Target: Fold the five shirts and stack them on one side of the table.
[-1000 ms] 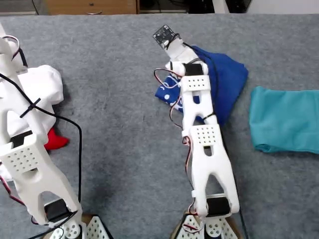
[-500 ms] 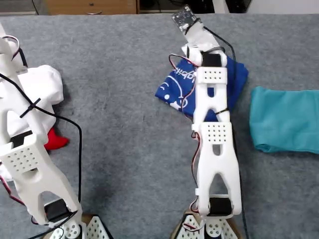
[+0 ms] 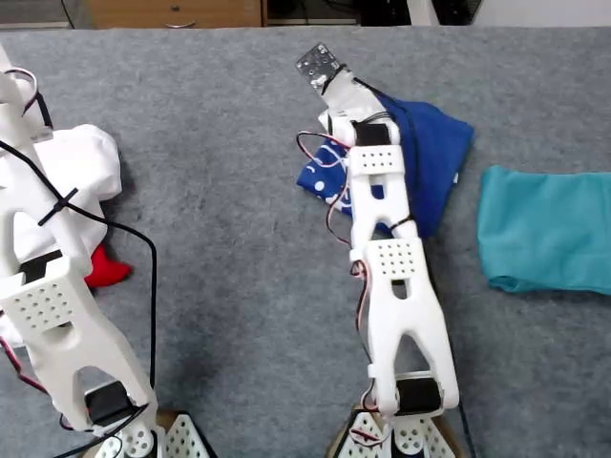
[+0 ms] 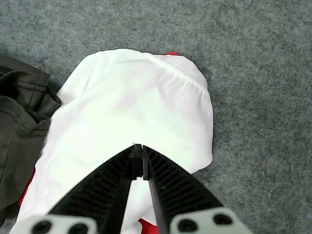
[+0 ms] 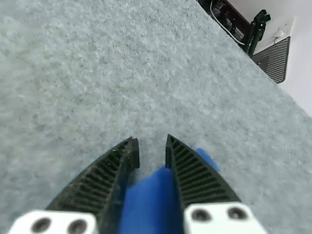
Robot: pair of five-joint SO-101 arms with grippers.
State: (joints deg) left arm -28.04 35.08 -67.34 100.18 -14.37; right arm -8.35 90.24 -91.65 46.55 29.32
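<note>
The task looks barely begun. The teal shirt [image 3: 544, 229] lies flat and folded at one side of the worktop [image 3: 229, 191], probably the base of the stack. The blue shirt [image 3: 434, 157] lies folded near it. The white shirt [image 4: 136, 112], red shirt [image 3: 107, 272] and dark shirt [image 4: 19, 122] sit in a heap at the other side, unfolded.

The right arm stretches far forward over the blue shirt. The right pincer [image 5: 148, 141] is angled low towards the worktop and is part open over the blue cloth. The left arm stands over the heap. The left pincer [image 4: 139, 148] points down at the white shirt, clenched, with nothing seen in it.
</note>
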